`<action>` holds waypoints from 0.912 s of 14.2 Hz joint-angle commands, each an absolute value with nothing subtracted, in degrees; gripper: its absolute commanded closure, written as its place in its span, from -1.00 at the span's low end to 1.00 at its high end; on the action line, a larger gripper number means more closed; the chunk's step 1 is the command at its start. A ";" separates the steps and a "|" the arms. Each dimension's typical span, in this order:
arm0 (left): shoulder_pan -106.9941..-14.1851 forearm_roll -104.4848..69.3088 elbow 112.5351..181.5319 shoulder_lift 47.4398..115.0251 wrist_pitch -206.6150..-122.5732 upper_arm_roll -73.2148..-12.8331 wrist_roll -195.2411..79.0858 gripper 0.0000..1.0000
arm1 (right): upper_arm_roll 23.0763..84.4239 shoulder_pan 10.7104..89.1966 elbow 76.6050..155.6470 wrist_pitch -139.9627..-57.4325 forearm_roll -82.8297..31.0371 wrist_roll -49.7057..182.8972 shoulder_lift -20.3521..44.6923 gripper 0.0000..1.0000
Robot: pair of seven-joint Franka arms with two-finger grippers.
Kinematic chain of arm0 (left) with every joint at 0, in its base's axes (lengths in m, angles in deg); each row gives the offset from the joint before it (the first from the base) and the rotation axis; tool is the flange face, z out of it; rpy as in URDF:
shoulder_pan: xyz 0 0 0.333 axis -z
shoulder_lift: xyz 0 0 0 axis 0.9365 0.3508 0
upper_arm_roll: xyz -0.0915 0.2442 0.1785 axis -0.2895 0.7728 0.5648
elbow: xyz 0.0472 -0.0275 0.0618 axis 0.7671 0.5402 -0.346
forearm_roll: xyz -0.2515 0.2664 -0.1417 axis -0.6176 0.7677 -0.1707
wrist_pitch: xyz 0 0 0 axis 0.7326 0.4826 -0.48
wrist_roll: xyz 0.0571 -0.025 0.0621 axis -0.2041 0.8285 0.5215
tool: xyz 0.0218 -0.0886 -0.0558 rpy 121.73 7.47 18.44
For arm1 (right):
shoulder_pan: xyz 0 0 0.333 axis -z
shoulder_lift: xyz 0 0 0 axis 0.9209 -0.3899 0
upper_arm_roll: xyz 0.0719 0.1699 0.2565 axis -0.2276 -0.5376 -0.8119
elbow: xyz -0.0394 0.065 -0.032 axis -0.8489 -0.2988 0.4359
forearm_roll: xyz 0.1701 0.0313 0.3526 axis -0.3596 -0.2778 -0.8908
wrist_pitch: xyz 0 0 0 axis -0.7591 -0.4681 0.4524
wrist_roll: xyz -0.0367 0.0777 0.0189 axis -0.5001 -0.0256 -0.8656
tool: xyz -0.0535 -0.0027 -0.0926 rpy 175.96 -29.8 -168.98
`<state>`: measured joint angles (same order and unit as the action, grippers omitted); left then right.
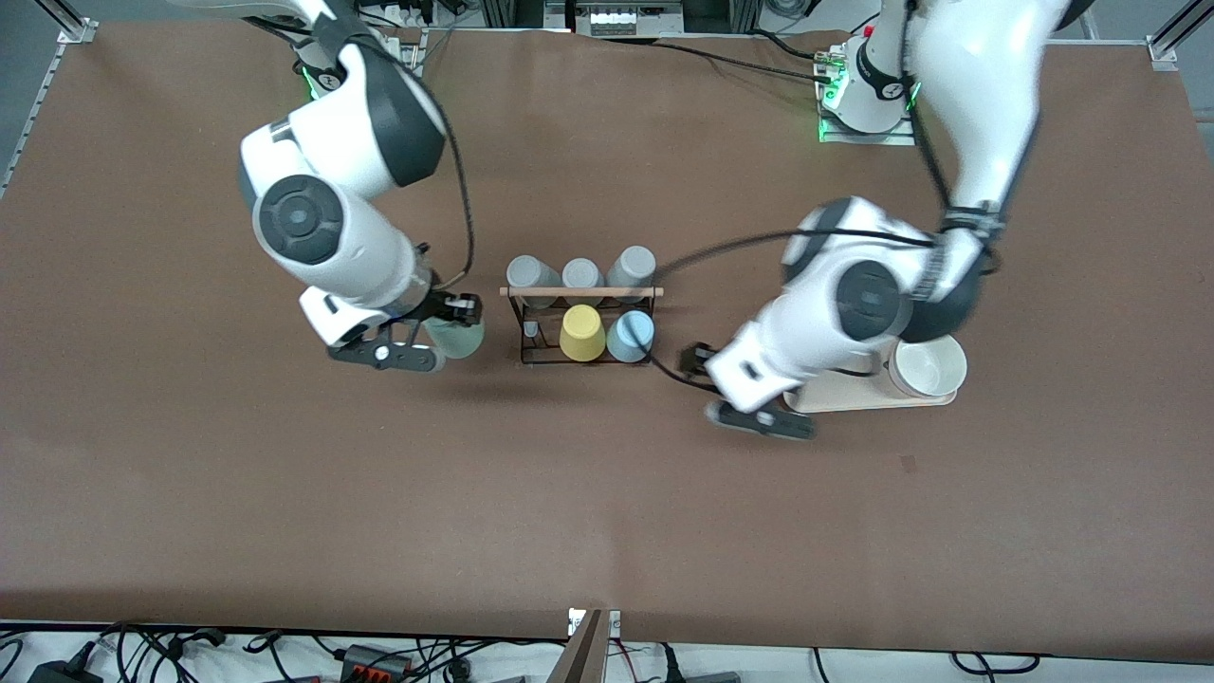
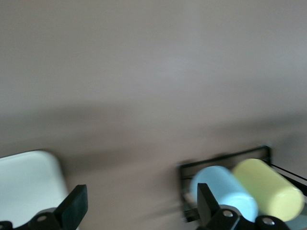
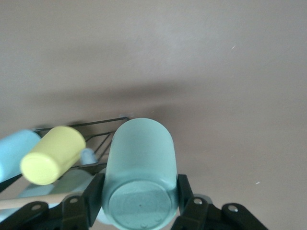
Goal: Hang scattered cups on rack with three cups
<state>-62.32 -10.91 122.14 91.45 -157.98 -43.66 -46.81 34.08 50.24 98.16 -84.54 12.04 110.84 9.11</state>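
The right gripper [image 1: 446,327] hangs over the brown counter [image 1: 607,493] just beside the small black wire-frame rack with a light wooden rod across its top [image 1: 580,323], at the rack's end toward the right arm, and its black fingers [image 3: 93,194] pinch the pale sage-green tapered cup [image 3: 139,177] on both sides of its body, base turned toward the wrist camera. On the rack, the light blue tapered cup [image 1: 630,336] and a yellow cup [image 1: 581,333] sit side by side on the row nearer the front camera, with three grey cups [image 1: 580,273] along the row farther from it. The left gripper [image 2: 139,206] hovers over the counter between the rack and a cream rectangular tray [image 1: 844,394]; its fingers [image 2: 74,205] are spread wide and hold nothing. A white bowl [image 1: 928,368] rests on the tray.
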 commanded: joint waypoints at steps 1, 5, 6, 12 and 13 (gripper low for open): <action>-66.81 -10.35 123.17 87.26 -151.16 -43.95 -47.48 -1.00 | 34.59 47.20 95.33 -85.81 12.18 116.09 6.02 0.14; -72.97 -9.13 123.08 84.80 -147.55 -44.21 -49.13 -1.00 | 34.68 44.91 95.24 -89.86 12.79 119.44 3.82 0.14; -73.41 -7.99 123.08 83.92 -146.15 -44.12 -50.89 -1.00 | 34.68 44.38 95.24 -90.21 12.88 119.96 3.38 0.14; -77.37 -8.25 123.43 73.37 -139.29 -44.04 -50.73 -1.00 | 34.68 42.88 95.33 -91.09 16.31 121.54 0.31 0.14; -77.72 -7.98 124.13 73.10 -137.36 -44.03 -50.29 -1.00 | 34.68 42.79 95.41 -92.14 16.31 121.81 -0.05 0.14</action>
